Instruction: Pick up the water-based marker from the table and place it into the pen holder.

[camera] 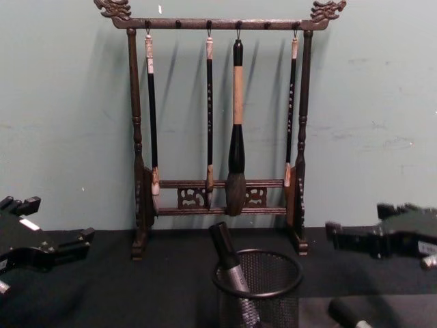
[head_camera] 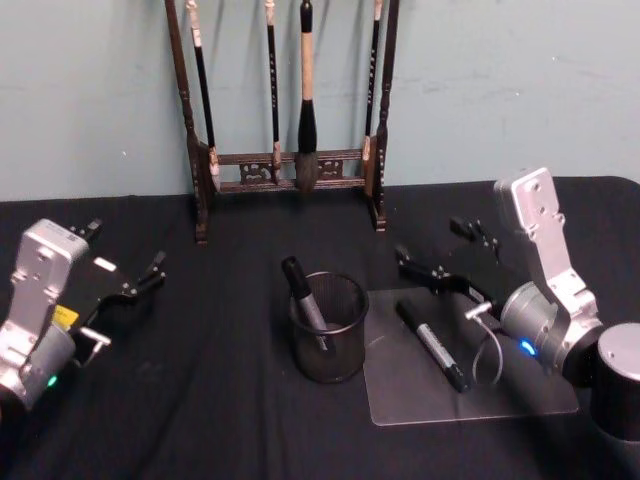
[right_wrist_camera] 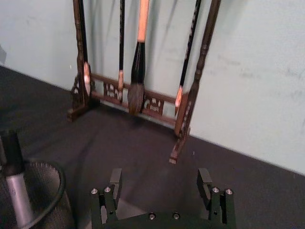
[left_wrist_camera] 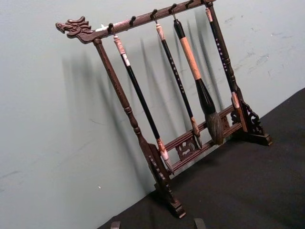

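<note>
A black and grey water-based marker [head_camera: 432, 345] lies on the greyer patch [head_camera: 500, 390] of the black table, right of the pen holder [head_camera: 340, 352]. It also shows low in the chest view as the marker [camera: 341, 315]. The pen holder is a round black mesh cup, and a second marker [head_camera: 305, 296] leans inside it. My right gripper [head_camera: 430, 243] hovers open and empty just behind the lying marker. In the right wrist view the right gripper [right_wrist_camera: 159, 180] is spread wide, with the pen holder [right_wrist_camera: 47, 200] beside it. At the table's left my left gripper [head_camera: 125, 250] is open and empty.
A tall dark wooden brush rack [head_camera: 290, 170] with several hanging brushes stands at the back against the green wall, behind the pen holder. Bare black cloth [head_camera: 200, 380] lies between my left gripper and the holder.
</note>
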